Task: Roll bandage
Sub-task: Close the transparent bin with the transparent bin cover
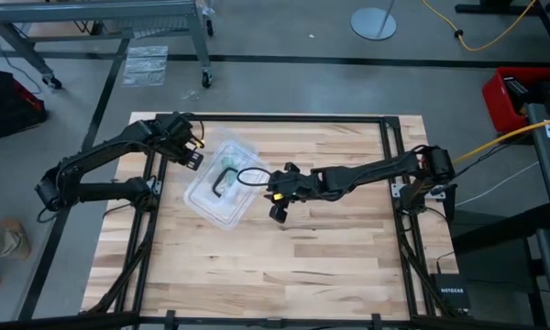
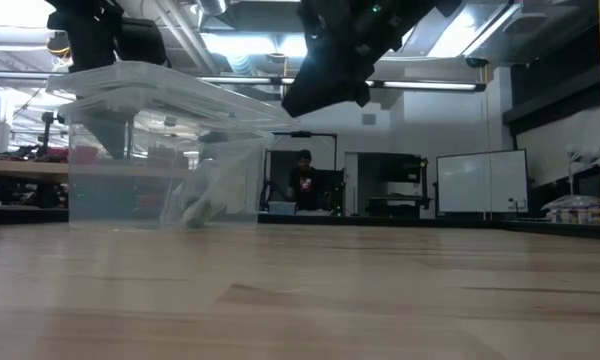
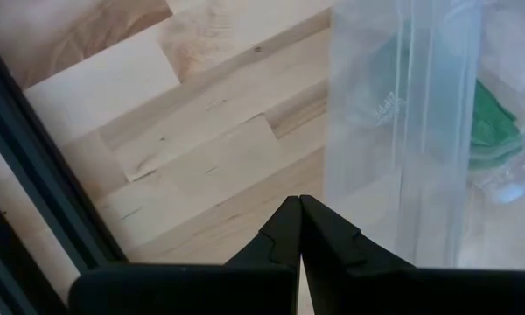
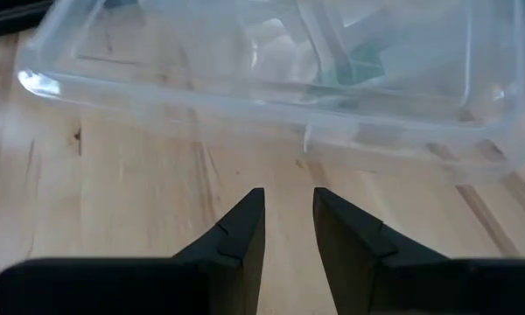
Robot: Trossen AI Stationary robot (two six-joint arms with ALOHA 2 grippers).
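Two dark fingers [image 3: 284, 236] of the left gripper [image 3: 299, 203] sit closest to the left wrist camera, pressed tight together with nothing between them. Just past their tips is the wall of a clear plastic box [image 3: 402, 122], and a bit of the green bandage [image 3: 490, 122] shows through it, off to one side of the fingers. Only a small crumpled patch of green can be seen there, so which way the bandage runs and how long it is cannot be told. From above, the left gripper [image 1: 194, 158] hangs at one corner of the clear plastic box [image 1: 222, 183], and the right gripper [image 1: 277, 203] hangs just beside the opposite side. In the right wrist view, the right gripper [image 4: 289, 197] has a small gap between its fingers and holds nothing. The clear plastic box [image 4: 271, 79] lies straight ahead of it on the wooden table [image 4: 114, 192], apart from the fingertips. A faint green spot of bandage [image 4: 360, 68] shows through the cloudy wall. From above, a dark curved thing [image 1: 225, 174] lies in the box, and it is too small to name. From table height, the box [image 2: 160, 150] stands flat, and its insides are blurry. Far behind, a person [image 2: 302, 182] stands in the room.
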